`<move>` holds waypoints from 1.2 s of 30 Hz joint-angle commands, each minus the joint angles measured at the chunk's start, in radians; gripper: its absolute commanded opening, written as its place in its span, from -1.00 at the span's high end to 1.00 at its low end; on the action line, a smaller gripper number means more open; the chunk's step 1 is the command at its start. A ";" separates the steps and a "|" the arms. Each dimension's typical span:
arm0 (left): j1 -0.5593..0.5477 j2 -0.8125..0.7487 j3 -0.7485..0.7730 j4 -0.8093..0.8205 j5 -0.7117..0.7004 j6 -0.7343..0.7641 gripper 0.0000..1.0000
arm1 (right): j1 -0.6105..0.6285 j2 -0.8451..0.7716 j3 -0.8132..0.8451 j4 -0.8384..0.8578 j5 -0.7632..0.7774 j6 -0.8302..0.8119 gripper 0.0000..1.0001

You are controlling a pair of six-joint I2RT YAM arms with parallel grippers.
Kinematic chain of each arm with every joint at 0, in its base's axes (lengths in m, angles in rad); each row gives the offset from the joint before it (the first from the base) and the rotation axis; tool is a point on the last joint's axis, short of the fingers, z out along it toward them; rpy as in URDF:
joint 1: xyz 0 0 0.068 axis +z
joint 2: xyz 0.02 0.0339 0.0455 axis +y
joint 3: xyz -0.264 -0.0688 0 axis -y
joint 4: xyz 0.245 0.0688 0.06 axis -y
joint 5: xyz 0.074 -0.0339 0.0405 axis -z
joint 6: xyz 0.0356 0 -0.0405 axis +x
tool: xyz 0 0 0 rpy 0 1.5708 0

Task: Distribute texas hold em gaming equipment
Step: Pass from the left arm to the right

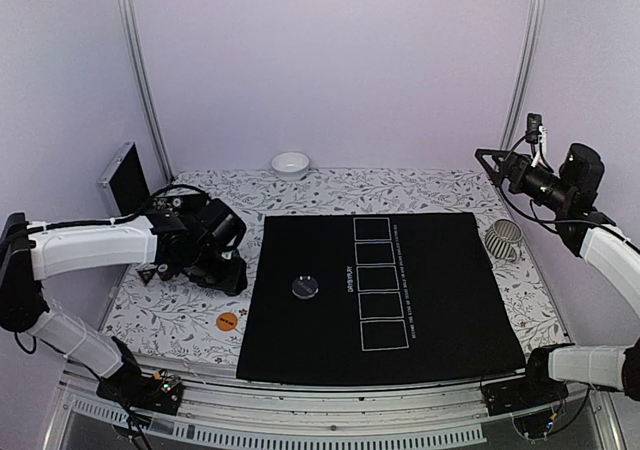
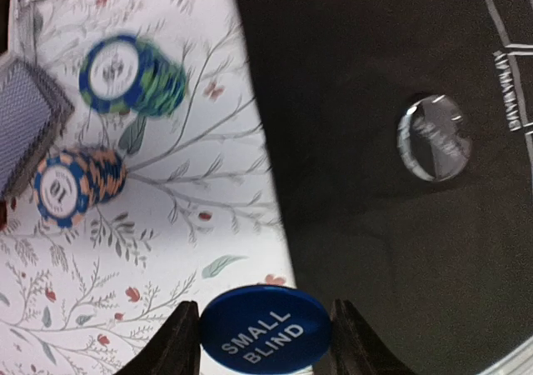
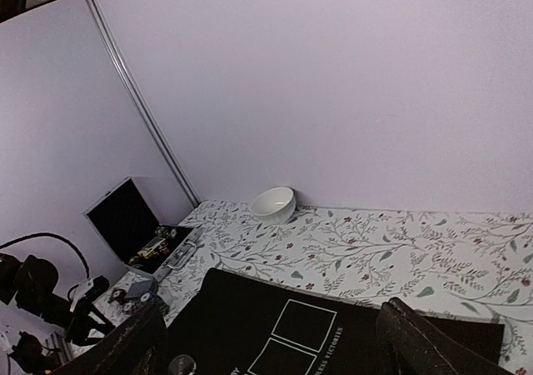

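Observation:
My left gripper (image 2: 265, 342) is shut on a blue disc marked SMALL BLIND (image 2: 265, 329), held over the mat's left edge. In the top view the left gripper (image 1: 225, 268) is low, just left of the black mat (image 1: 420, 300). A clear button disc (image 1: 305, 287) lies on the mat and shows in the left wrist view (image 2: 433, 137). An orange disc (image 1: 227, 321) lies on the floral cloth. Two tipped stacks of chips, blue-green (image 2: 133, 77) and blue-orange (image 2: 79, 185), lie beside a deck of grey-blue cards (image 2: 25, 121). My right gripper (image 1: 497, 162) (image 3: 273, 312) is open, empty and raised high.
A white bowl (image 1: 290, 164) (image 3: 275, 204) stands at the back wall. An open metal case (image 1: 125, 180) (image 3: 125, 217) sits at the back left. A striped cup (image 1: 503, 238) lies by the mat's right edge. The mat bears five white rectangles (image 1: 375, 285).

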 commanded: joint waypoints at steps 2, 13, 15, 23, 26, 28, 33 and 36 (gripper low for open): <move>-0.110 -0.021 0.162 0.000 -0.112 0.151 0.32 | 0.171 0.150 0.055 -0.008 -0.044 0.127 -0.71; -0.416 0.002 0.330 0.181 -0.283 0.483 0.27 | 0.599 0.523 0.325 -0.053 -0.315 0.192 -0.13; -0.445 -0.004 0.321 0.232 -0.323 0.530 0.26 | 0.634 0.552 0.348 -0.049 -0.351 0.203 -0.06; -0.513 0.016 0.310 0.328 -0.461 0.653 0.16 | 0.734 0.652 0.389 0.018 -0.388 0.256 0.12; -0.533 0.030 0.323 0.328 -0.487 0.667 0.16 | 0.752 0.690 0.410 0.021 -0.401 0.266 0.18; -0.541 0.035 0.321 0.328 -0.495 0.669 0.16 | 0.764 0.699 0.412 0.022 -0.400 0.262 0.19; -0.541 0.043 0.321 0.328 -0.499 0.668 0.18 | 0.775 0.724 0.458 0.019 -0.404 0.246 0.29; -0.540 0.047 0.322 0.331 -0.505 0.671 0.18 | 0.780 0.743 0.464 0.018 -0.410 0.250 0.34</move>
